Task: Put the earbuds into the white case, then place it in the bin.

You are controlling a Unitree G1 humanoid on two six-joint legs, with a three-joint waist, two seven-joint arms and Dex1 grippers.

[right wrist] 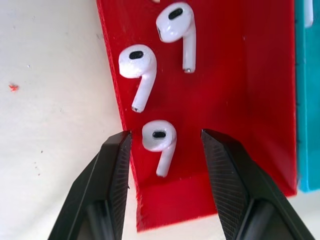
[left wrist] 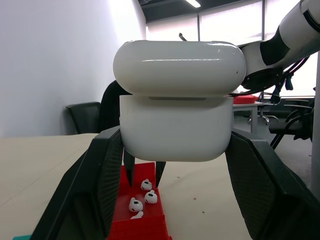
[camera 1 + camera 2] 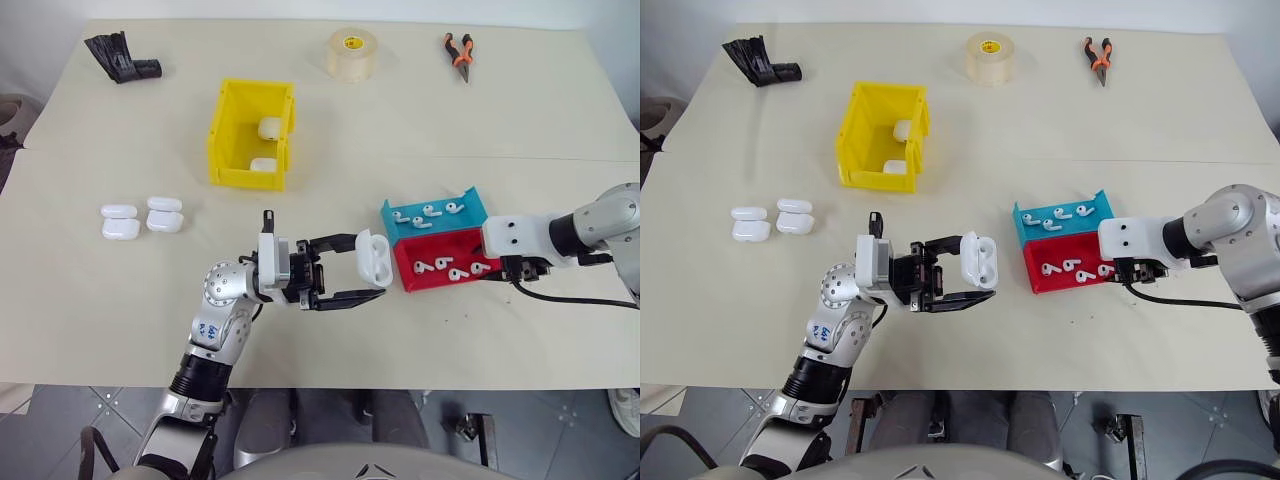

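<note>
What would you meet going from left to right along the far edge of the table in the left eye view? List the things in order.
Black tool → roll of tape → pliers with orange handles.

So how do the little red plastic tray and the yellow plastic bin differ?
The red plastic tray is shallow and holds loose white earbuds; the bright yellow plastic bin has tall walls and holds two closed white cases. The tray sits under the right gripper; the bin stands farther back on the table. Both are open-topped rectangular plastic containers.
</note>
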